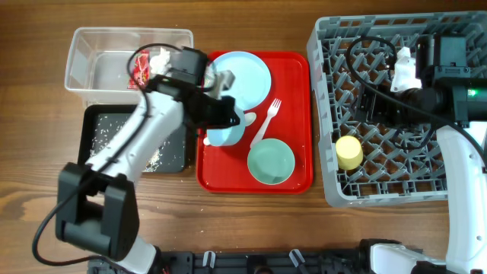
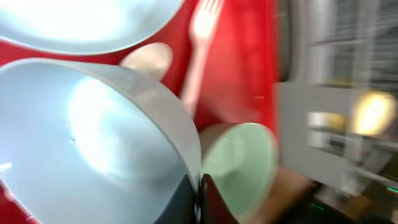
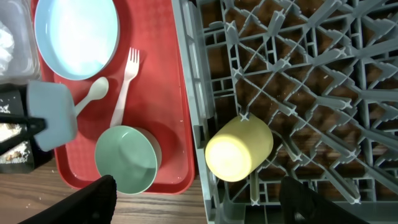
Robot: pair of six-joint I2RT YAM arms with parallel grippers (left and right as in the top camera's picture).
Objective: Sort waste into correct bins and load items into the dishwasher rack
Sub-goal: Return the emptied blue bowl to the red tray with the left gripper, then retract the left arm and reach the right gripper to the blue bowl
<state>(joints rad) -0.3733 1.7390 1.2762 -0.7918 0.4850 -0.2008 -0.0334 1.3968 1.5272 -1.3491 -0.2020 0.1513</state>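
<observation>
My left gripper [image 2: 199,200] is shut on the rim of the light-blue bowl [image 2: 81,143], which is tilted on its side over the red serving tray [image 1: 300,68]. The bowl also shows in the overhead view [image 1: 226,135]. On the red tray lie the light-blue plate [image 1: 242,76], white fork [image 1: 268,120], white spoon [image 3: 90,96] and pale mint bowl [image 1: 271,162]. The yellow cup [image 1: 349,152] lies in the grey rack [image 1: 380,190]. My right gripper [image 3: 202,202] is open and empty above the cup [image 3: 239,148].
The clear tub [image 1: 99,61] at the back left holds the red wrapper [image 1: 141,72] and white tissue [image 1: 160,57]. The black tray [image 1: 99,122] in front of it holds crumbly scraps [image 1: 156,158]. My left arm reaches across both bins.
</observation>
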